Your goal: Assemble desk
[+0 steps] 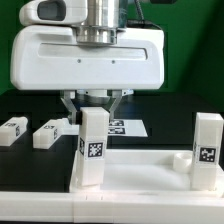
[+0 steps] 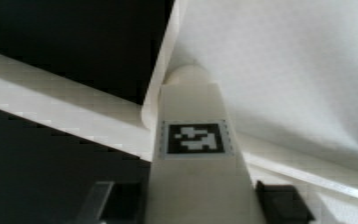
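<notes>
The white rimmed tabletop (image 1: 140,185) lies at the front. One white leg (image 1: 92,148) with a black-and-white tag stands upright at its corner on the exterior view's left. A second leg (image 1: 207,150) stands upright at the right corner. My gripper (image 1: 93,108) hangs straight above the left leg. In the wrist view that leg (image 2: 197,110) runs between my fingers (image 2: 279,200), with a pad against each side. My gripper (image 2: 194,200) is shut on it. The leg's foot meets the tabletop (image 2: 282,50) near the rim.
Two loose white legs (image 1: 12,130) (image 1: 48,132) lie on the black table at the exterior view's left. The marker board (image 1: 128,127) lies flat behind the gripper. A green wall closes the back.
</notes>
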Available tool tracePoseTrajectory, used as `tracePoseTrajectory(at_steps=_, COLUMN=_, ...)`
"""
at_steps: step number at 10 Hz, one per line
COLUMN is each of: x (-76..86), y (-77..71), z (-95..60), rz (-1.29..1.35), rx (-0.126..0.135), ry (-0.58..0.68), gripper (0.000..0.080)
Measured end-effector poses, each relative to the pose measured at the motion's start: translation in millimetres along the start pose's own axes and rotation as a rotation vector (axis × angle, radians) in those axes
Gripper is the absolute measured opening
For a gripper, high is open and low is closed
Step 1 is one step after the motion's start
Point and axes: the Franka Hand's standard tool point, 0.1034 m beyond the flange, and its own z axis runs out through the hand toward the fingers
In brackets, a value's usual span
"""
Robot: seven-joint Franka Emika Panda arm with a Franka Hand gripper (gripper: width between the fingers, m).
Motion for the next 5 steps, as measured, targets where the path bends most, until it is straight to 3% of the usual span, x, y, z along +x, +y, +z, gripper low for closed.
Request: tracePoseTrajectory(at_steps=5, x=-0.8, y=0.1, z=1.3, rz=0.515, rx=0.007, ry=0.0, gripper=0.029)
